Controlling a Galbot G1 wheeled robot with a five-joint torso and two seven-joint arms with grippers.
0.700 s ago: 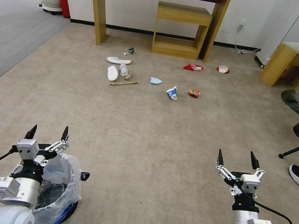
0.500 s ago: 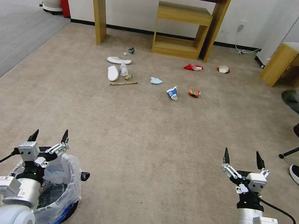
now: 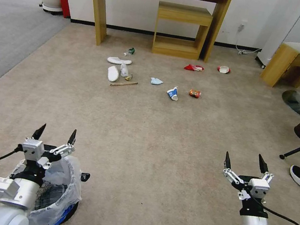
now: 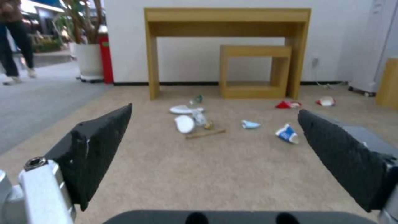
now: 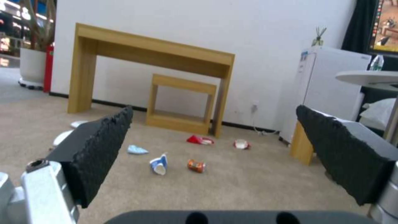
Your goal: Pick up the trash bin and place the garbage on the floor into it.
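Left gripper (image 3: pixel 55 134) raised slightly, spread above bag-lined trash bin (image 3: pixel 68 191)

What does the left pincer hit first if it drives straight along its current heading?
Probably the desk or wall: the open left pincer points over the carpet and the garbage. First items below its line look like the wooden stick and a white slipper; depth is unclear.

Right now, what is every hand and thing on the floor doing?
left hand: open, above the trash bin, holding nothing
right hand: open, holding nothing
trash bin: upright on the floor, bag-lined
blue-white paper cup: tipped over
white slippers: lying apart
wooden stick: lying flat
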